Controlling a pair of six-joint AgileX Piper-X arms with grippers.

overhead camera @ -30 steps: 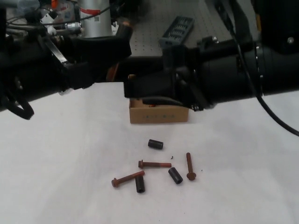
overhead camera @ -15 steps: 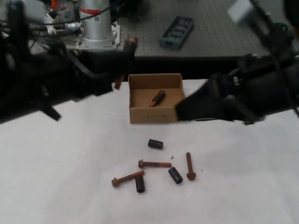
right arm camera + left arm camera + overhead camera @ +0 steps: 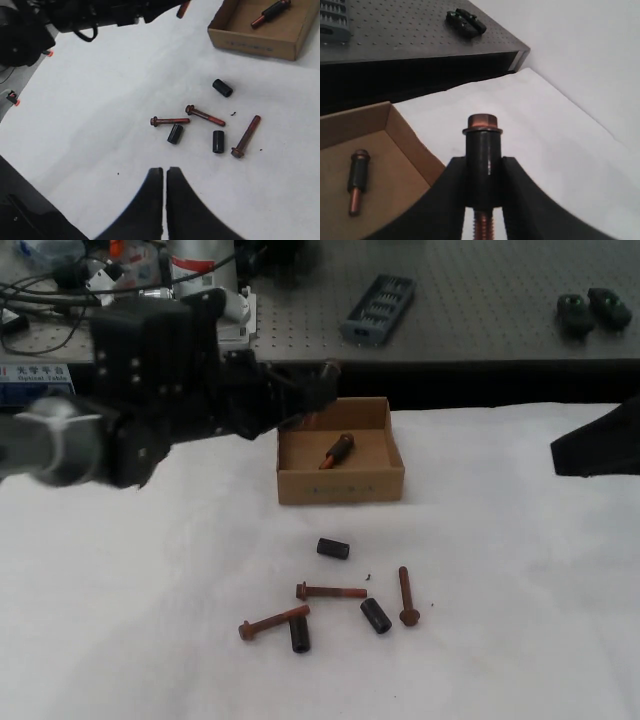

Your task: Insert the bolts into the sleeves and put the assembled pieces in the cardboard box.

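Bolt-and-sleeve piece point(image 3: 482, 150) sits pinched in our left gripper point(image 3: 483, 167), long axis across the fingers point(image 3: 522, 200), just outside the wall of the cardboard box point(image 3: 412, 145) near its far left corner, while our right gripper point(image 3: 164, 175), pressed together and empty, hangs well apart.

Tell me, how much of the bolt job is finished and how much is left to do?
Done: one bolt-in-sleeve piece lies in the cardboard box. In hand: the left gripper is shut on a second assembled piece near the box. Left: three loose bolts and three loose sleeves wait on the white cloth. The right gripper is shut and empty.
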